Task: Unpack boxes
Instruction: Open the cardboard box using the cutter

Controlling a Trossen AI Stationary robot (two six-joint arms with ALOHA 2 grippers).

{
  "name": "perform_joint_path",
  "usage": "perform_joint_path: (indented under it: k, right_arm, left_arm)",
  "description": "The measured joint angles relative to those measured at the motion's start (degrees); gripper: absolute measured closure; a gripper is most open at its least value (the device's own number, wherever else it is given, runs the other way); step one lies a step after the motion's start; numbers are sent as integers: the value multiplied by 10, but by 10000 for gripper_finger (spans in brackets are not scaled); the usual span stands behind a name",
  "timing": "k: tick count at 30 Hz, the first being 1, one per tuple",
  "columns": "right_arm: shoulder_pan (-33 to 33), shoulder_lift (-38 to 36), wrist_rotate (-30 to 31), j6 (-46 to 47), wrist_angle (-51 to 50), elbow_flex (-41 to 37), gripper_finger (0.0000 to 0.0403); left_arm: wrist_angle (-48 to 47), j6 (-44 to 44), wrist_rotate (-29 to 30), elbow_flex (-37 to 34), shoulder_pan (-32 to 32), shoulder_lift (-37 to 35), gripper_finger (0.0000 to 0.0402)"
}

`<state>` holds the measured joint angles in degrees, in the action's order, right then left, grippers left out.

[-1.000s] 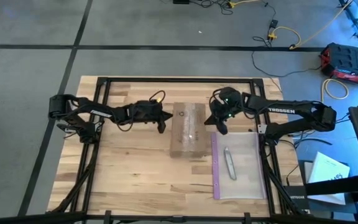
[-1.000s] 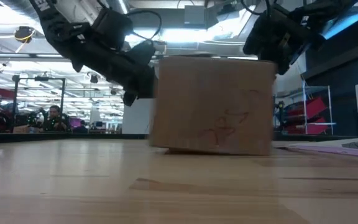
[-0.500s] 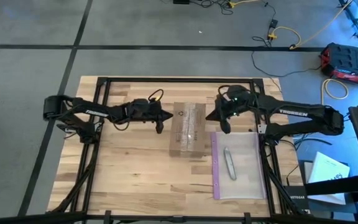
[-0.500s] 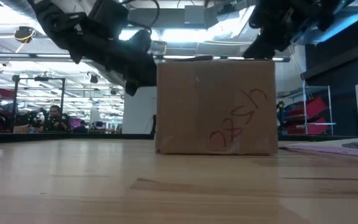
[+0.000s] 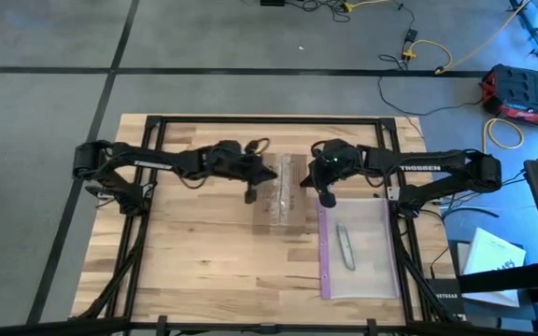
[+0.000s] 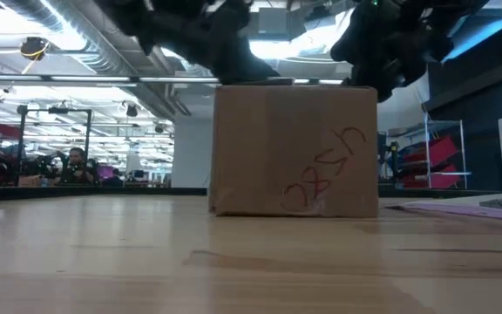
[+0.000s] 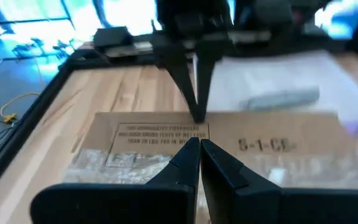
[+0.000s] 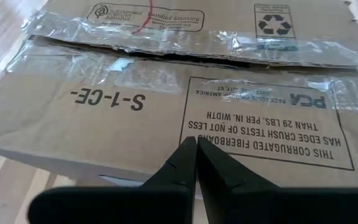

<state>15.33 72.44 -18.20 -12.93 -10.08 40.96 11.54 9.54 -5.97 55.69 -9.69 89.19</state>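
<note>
One brown cardboard box [image 5: 281, 201] stands flat on the wooden table, its taped top flaps [image 8: 185, 53] facing up and red scribble on its near side [image 6: 325, 174]. My left gripper [image 7: 199, 148] is shut and hovers over the box's top, coming from the box's left side. My right gripper [image 8: 195, 144] is shut at the right edge of the box's top; the left wrist view shows it pointing steeply down at that edge [image 7: 197, 115]. My left gripper hangs just over the printed top flap [image 7: 166, 134]; I cannot tell whether it touches the cardboard. My right gripper's shut fingertips [image 7: 197, 118] reach the top's right edge between the two prints, slanting down from the right; whether they touch I cannot tell.
A clear plastic bag with a purple zip edge [image 5: 367, 271] lies right of the box, with a small grey tool [image 5: 345, 245] on it. Black frame rails [image 5: 269, 119] run along the table's edges. Bare wood lies toward the near edge. A person [image 6: 77, 161] sits far behind.
My left gripper has risen from beside the box's left side and gone right over its top, rolling as it went. My right gripper drew away a little, then came back to the box's right top edge. The box, tipped a second ago, now stands flat.
</note>
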Motion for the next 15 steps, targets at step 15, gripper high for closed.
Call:
perform_joint_path:
  k: [15]
  right_arm:
    - [0, 0, 3, 8, -9, 4, 403]
  left_arm:
    - [-451, 109, 3, 393, -2, 201, 392]
